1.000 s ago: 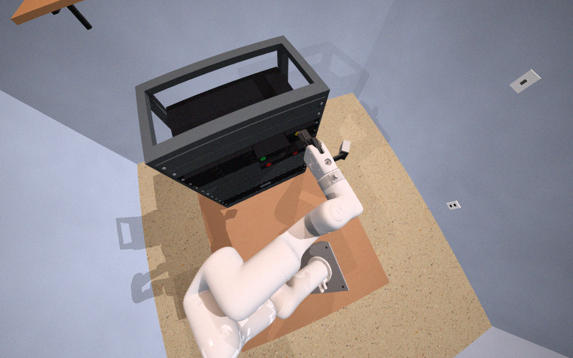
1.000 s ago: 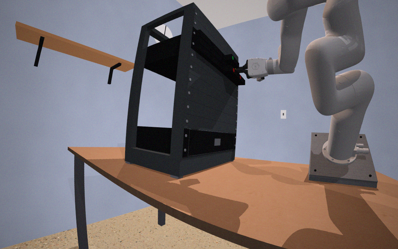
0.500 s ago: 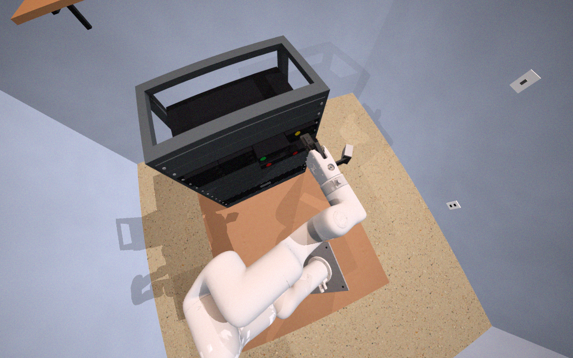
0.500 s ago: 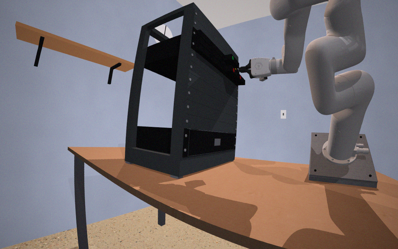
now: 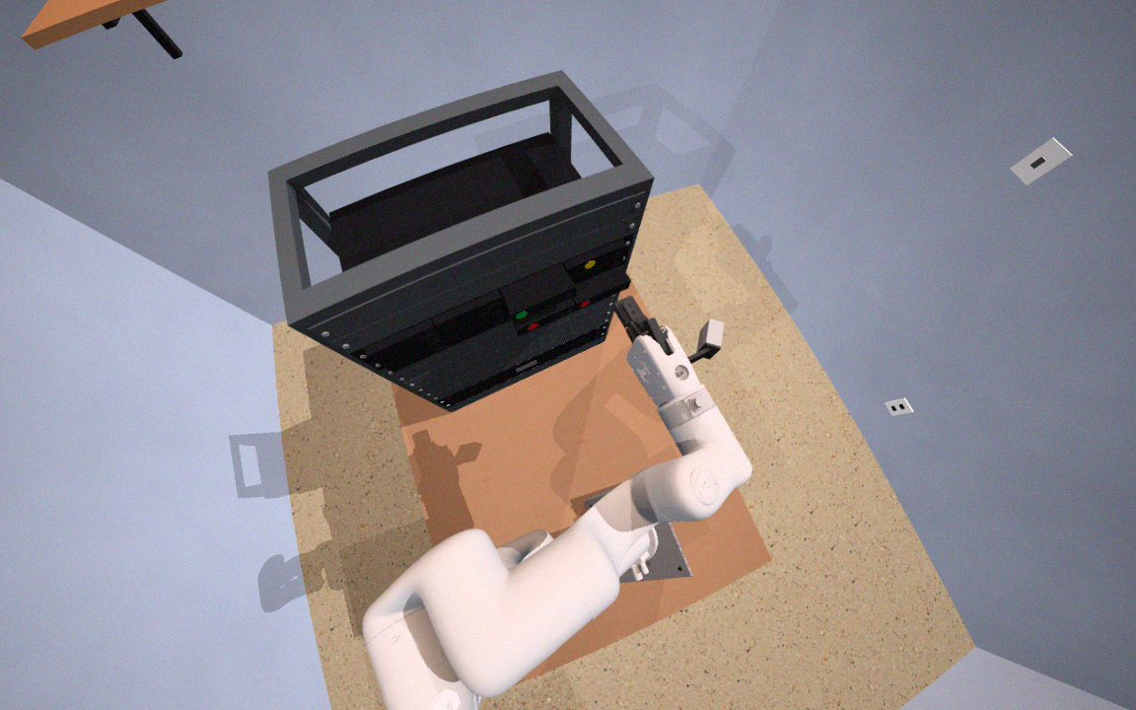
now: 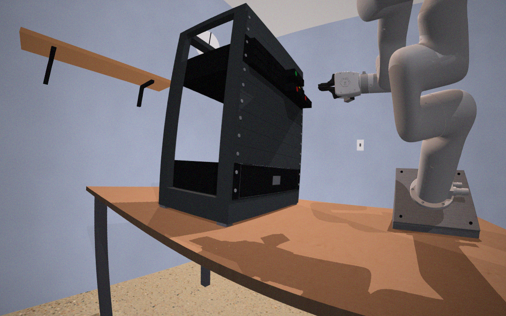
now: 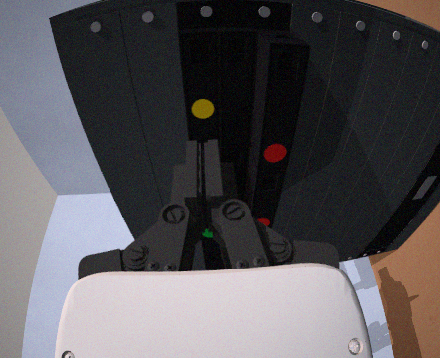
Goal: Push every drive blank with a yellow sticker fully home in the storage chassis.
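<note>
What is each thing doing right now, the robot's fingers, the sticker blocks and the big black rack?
gripper: fingers shut, holding nothing, clear of the rack front.
yellow-sticker blank: pushed in, set back behind the others.
green-sticker blank: sticking out.
two red-sticker blanks: sticking out.
rack: upright on the table.
</note>
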`<action>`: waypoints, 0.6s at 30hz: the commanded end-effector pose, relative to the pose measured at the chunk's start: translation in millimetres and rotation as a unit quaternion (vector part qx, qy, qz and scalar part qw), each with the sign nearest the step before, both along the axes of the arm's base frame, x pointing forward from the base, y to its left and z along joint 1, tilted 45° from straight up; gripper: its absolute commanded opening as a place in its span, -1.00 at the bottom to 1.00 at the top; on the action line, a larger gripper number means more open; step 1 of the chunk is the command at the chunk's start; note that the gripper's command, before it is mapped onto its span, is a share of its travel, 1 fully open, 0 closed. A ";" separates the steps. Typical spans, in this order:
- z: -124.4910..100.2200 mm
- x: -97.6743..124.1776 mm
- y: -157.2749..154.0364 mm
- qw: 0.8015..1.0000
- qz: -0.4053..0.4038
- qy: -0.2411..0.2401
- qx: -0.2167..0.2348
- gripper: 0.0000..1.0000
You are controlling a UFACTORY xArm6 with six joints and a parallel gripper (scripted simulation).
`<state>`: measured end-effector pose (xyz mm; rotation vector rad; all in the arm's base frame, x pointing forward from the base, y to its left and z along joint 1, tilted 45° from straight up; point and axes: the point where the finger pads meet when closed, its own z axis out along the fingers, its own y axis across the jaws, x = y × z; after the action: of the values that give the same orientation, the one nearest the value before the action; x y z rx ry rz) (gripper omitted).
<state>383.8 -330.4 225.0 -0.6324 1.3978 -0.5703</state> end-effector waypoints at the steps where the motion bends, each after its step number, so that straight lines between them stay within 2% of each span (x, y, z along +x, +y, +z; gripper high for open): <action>1: 1.3 -12.3 -1.5 1.000 0.001 -0.001 -0.002 -1.00; 10: 1.1 -14.8 -1.7 1.000 0.001 -0.001 -0.002 -1.00; 18: 0.0 -30.5 -2.8 1.000 0.001 -0.001 -0.002 -1.00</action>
<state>362.0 -331.4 224.4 -0.6345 1.3961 -0.5695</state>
